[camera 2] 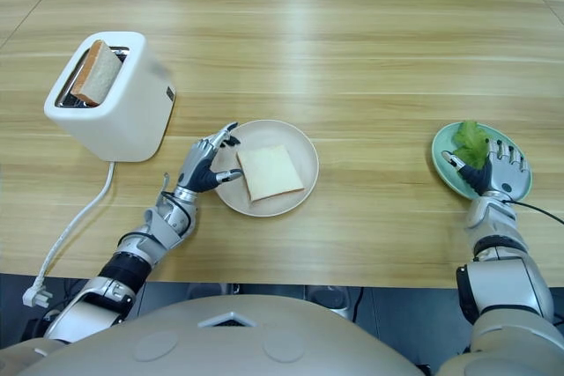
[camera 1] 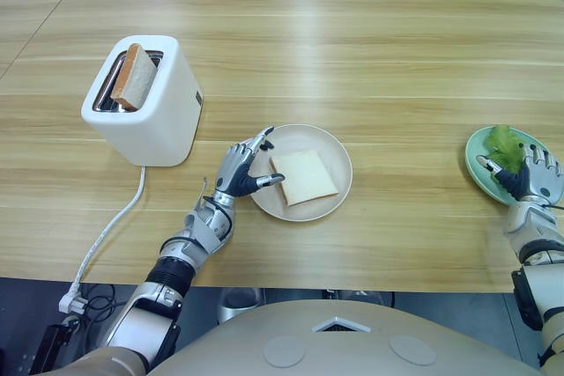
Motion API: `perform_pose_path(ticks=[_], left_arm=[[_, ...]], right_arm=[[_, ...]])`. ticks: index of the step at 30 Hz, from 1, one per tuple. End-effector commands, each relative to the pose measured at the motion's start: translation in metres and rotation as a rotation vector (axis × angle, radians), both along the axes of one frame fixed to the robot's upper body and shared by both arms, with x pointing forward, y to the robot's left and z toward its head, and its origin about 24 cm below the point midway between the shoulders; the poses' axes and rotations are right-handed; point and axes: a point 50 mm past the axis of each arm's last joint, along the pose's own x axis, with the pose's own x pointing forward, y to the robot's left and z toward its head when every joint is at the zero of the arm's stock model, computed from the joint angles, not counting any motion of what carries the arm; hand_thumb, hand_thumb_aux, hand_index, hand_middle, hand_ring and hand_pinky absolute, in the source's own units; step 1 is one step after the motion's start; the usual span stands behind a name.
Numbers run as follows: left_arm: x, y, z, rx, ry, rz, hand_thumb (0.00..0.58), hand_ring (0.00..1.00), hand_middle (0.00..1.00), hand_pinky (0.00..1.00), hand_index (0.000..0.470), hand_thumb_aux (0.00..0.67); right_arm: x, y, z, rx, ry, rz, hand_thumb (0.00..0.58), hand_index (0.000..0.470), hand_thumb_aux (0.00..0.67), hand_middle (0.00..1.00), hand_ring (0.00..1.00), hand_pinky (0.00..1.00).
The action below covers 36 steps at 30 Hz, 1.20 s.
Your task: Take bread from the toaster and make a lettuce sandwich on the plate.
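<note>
"White and boxy with rounded corners, the toaster (camera 1: pixel 145 103) stands far left on the pale wood-grain table (camera 1: pixel 352 33). What is in its slot?"

"One slice of bread (camera 1: pixel 132 77), brown-crusted, leaning and standing half out. A white cord (camera 1: pixel 106 235) trails from the toaster to the table's near edge."

"And the left hand (camera 1: pixel 241 173)?"

"Metal-grey with dark joints, it hovers over the left rim of the round beige plate (camera 1: pixel 339 151). Its fingers are spread and hold nothing; the thumb tip reaches over the edge of the square, smooth second slice (camera 1: pixel 304 176), which lies flat on that plate."

"Further right?"

"A small green dish (camera 1: pixel 476 165), well apart from the plate, carries a frilly lettuce leaf (camera 1: pixel 505 143). The right hand (camera 1: pixel 531 178) lies on the dish with uncurled fingers, thumb on one side of the leaf's near end and the other fingers on the opposite side, not closed on it."
</note>
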Motion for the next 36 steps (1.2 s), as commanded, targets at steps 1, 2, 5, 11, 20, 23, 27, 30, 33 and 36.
perform_pose_path(ticks=[1,2,5,11,20,23,27,30,33,36], left_arm=[[-0.002,0.009,0.012,0.017,-0.054,0.04,0.0,0.0,0.0,0.0,0.0,0.0],[-0.003,0.011,0.014,0.017,-0.061,0.048,0.0,0.0,0.0,0.0,0.0,0.0],[-0.004,0.02,0.022,0.022,-0.088,0.078,0.0,0.0,0.0,0.0,0.0,0.0],[-0.006,0.031,0.031,0.023,-0.123,0.126,0.0,0.0,0.0,0.0,0.0,0.0],[-0.009,0.048,0.047,-0.047,-0.238,0.228,0.0,0.0,0.0,0.0,0.0,0.0],[-0.014,0.057,0.061,-0.068,-0.343,0.282,0.0,0.0,0.0,0.0,0.0,0.0],[-0.022,0.066,0.08,-0.062,-0.465,0.359,0.0,0.0,0.0,0.0,0.0,0.0],[-0.024,0.073,0.086,-0.031,-0.495,0.415,0.0,0.0,0.0,0.0,0.0,0.0],[-0.023,0.084,0.085,-0.006,-0.475,0.495,0.0,0.0,0.0,0.0,0.0,0.0],[-0.021,0.095,0.09,0.031,-0.483,0.556,0.0,0.0,0.0,0.0,0.0,0.0]], right_arm=[[-0.011,-0.004,-0.007,0.026,0.048,-0.052,0.562,0.379,0.552,0.0,0.0,0.0],[-0.011,-0.005,-0.007,0.025,0.048,-0.057,0.579,0.444,0.646,0.0,0.0,0.0],[-0.012,-0.006,-0.007,0.026,0.046,-0.057,0.58,0.46,0.67,0.0,0.0,0.0],[-0.009,-0.006,-0.003,0.031,0.009,-0.054,0.58,0.46,0.67,0.0,0.0,0.0],[0.032,0.043,0.031,-0.113,-0.393,0.335,0.58,0.46,0.67,0.0,0.0,0.0],[0.05,0.111,0.048,-0.025,-0.549,0.648,0.58,0.46,0.67,0.0,0.0,0.0],[0.045,0.2,0.053,0.149,-0.597,0.976,0.58,0.46,0.67,0.0,0.0,0.0],[0.041,0.248,0.045,0.231,-0.545,1.144,0.58,0.46,0.67,0.0,0.0,0.0],[0.041,0.273,0.024,0.207,-0.447,1.243,0.58,0.46,0.67,0.0,0.0,0.0],[0.039,0.282,0.009,0.208,-0.393,1.271,0.58,0.46,0.67,0.0,0.0,0.0]])
